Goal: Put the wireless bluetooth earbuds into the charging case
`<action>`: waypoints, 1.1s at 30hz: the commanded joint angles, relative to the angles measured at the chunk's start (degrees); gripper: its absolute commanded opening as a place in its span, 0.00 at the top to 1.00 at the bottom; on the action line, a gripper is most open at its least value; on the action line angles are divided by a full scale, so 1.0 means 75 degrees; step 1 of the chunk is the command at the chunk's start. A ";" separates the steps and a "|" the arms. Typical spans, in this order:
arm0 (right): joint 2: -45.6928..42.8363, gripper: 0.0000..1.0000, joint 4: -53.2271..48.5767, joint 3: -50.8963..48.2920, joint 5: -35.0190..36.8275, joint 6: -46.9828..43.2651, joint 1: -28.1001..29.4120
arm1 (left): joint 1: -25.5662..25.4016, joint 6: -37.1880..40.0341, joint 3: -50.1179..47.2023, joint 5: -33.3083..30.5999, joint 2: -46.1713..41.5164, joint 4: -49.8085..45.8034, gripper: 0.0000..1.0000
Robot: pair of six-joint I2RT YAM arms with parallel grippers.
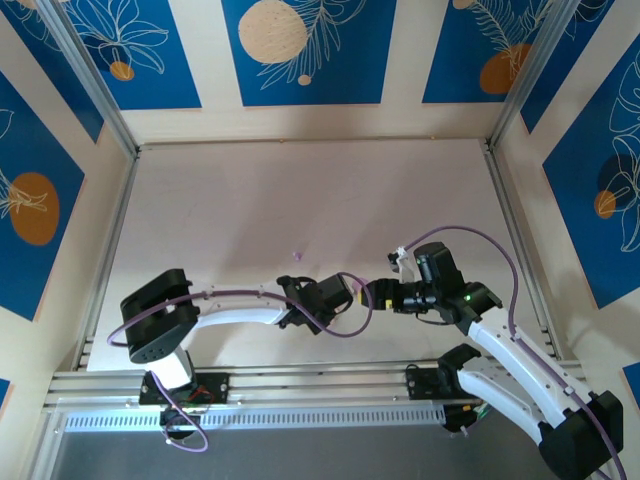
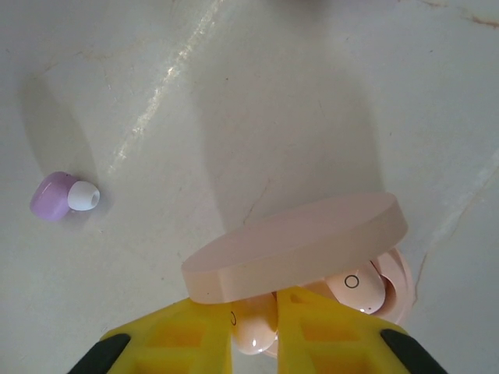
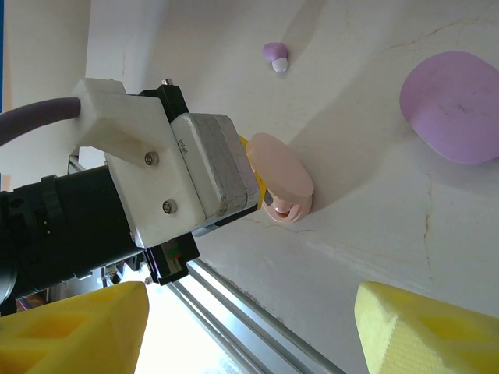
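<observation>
My left gripper [image 2: 256, 321] is shut on a pale pink earbud [image 2: 254, 331], holding it at the open pink charging case [image 2: 300, 251], just under the raised lid. A second pink earbud [image 2: 357, 288] sits in the case's right socket. One purple earbud [image 2: 62, 195] with a white tip lies loose on the table to the left, and it shows as a small dot in the top view [image 1: 296, 256]. My right gripper [image 3: 249, 327] hangs open and holds nothing, a short way from the pink case [image 3: 282, 181]. A closed purple case [image 3: 452, 105] lies beyond.
The left arm's wrist camera block [image 3: 171, 171] stands close in front of the right gripper. The aluminium rail [image 1: 300, 385] runs along the table's near edge. Both wrists meet near the table's front middle [image 1: 365, 295].
</observation>
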 commanded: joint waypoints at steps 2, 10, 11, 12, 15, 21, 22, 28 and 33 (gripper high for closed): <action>0.0023 0.29 -0.0097 0.0123 -0.0112 -0.0102 -0.0017 | -0.0090 -0.0015 -0.0019 0.0083 -0.0065 -0.0169 0.81; 0.0044 0.29 -0.0109 0.0135 -0.0102 -0.0123 -0.0017 | -0.0103 -0.0106 -0.0021 0.0220 -0.0180 -0.0203 0.77; 0.0044 0.29 -0.0101 0.0135 -0.0105 -0.0124 -0.0017 | -0.0103 -0.0126 -0.0019 0.0238 -0.0194 -0.0203 0.76; 0.0043 0.29 -0.0097 0.0129 -0.0102 -0.0111 -0.0017 | -0.0111 -0.0118 -0.0030 0.0245 -0.0203 -0.0210 0.76; 0.0032 0.29 -0.0097 0.0123 -0.0114 -0.0111 -0.0017 | -0.0102 -0.0119 -0.0008 0.0256 -0.0206 -0.0257 0.73; 0.0014 0.29 -0.0132 0.0135 -0.0114 -0.0111 -0.0020 | -0.0112 -0.0181 -0.0005 0.0257 -0.0387 -0.0342 0.70; 0.0028 0.29 -0.0132 0.0129 -0.0123 -0.0111 -0.0017 | -0.0105 -0.0201 -0.0024 0.0266 -0.0480 -0.0351 0.68; 0.0049 0.29 -0.0074 0.0099 -0.0268 -0.0111 -0.0020 | -0.0071 -0.0418 -0.0296 0.0140 -0.1341 -0.0413 0.57; 0.0094 0.29 0.0018 0.0042 -0.0430 -0.0100 0.0044 | 0.0067 -0.0841 -0.0786 0.0246 -0.2306 -0.0459 0.44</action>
